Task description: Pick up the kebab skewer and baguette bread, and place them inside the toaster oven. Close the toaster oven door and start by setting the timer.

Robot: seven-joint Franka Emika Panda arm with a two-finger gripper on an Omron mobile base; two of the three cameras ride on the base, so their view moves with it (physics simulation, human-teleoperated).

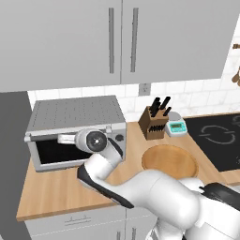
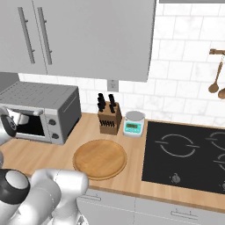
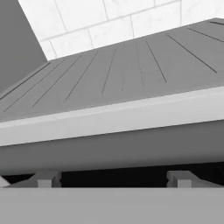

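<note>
The silver-grey toaster oven [image 1: 75,112] stands at the left end of the wooden counter, also seen as the toaster oven [image 2: 41,94]. The toaster oven door [image 1: 56,152] stands upright against the front, with its bar handle along the top edge. My gripper [image 1: 63,138] is right at that handle, pointing into the door's upper edge. In the hand view the gripper [image 3: 113,179] is open, its fingertips [image 3: 48,178] wide apart with nothing between them, just below the perforated top and front strip of the oven [image 3: 131,74]. The kebab skewer and the baguette bread are out of view.
A round wooden board [image 1: 169,161] lies on the counter right of the oven. Behind it stand a knife block [image 1: 153,121] and a small kitchen scale [image 1: 176,125]. A black cooktop [image 1: 220,136] is at the right. Upper cabinets [image 1: 122,37] hang overhead.
</note>
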